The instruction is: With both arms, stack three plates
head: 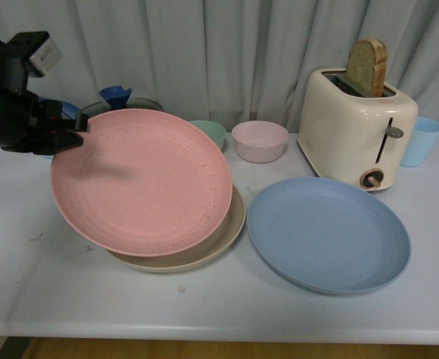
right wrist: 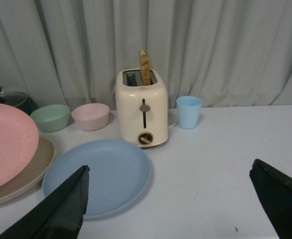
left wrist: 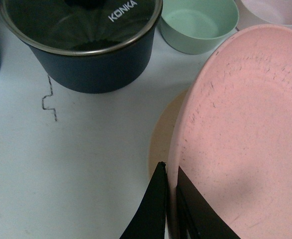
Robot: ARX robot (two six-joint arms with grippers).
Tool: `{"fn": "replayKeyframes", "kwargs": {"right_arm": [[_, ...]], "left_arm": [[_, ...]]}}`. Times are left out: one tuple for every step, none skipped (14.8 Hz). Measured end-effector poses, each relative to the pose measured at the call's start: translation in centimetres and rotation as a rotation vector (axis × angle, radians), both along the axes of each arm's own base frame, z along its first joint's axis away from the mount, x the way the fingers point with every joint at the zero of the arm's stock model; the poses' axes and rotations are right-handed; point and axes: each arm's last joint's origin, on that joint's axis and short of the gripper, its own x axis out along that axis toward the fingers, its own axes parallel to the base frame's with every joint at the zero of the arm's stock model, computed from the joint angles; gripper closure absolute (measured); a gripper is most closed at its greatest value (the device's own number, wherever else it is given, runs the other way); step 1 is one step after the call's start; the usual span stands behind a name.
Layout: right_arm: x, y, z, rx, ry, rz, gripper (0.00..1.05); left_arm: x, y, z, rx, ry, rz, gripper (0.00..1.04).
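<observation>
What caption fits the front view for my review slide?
Left gripper holds the pink plate tilted over the beige plate; blue plate lies beside them.

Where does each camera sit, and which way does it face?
Front: on the body, facing table and curtain; left gripper clamps the rim of the pink plate, over the beige plate.
Left wrist: on that arm, looking down past its fingers at that rim; dark pot beyond.
Right wrist: low over the table, facing toaster and blue plate; open right gripper frames the view.
Shared: all three show pink over beige.
</observation>
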Motion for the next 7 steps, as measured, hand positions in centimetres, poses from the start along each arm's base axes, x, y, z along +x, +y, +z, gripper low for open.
{"fn": "replayKeyframes", "kwargs": {"right_arm": [[0.0, 0.0, 0.0, 0.000, 0.000, 0.000, 0.06], [0.0, 0.0, 0.0, 0.000, 0.000, 0.000, 0.06], [0.0, 0.0, 0.0, 0.000, 0.000, 0.000, 0.06], [0.0, 0.0, 0.0, 0.000, 0.000, 0.000, 0.06], [0.0, 0.0, 0.0, 0.000, 0.000, 0.000, 0.06], [0.0, 0.0, 0.0, 0.000, 0.000, 0.000, 0.06], [0.0, 0.0, 0.0, 0.000, 0.000, 0.000, 0.06]], "left_arm": [[0.3, -0.5, -1.0, -0.001, 0.014, 0.008, 1.02], [0.6, -0.6, -1.8, -0.008, 0.027, 0.026, 1.02], [1.0, -0.4, -2.6, -0.018, 0.039, 0.052, 1.02], [1.3, -0.1, -3.1, -0.030, 0.044, 0.078, 1.02], [1.4, 0.1, -3.3, -0.042, 0.049, 0.097, 1.02], [1.6, 0.3, -3.4, -0.050, 0.048, 0.114, 1.02], [1.8, 0.2, -3.4, -0.065, 0.046, 0.118, 1.02]]}}
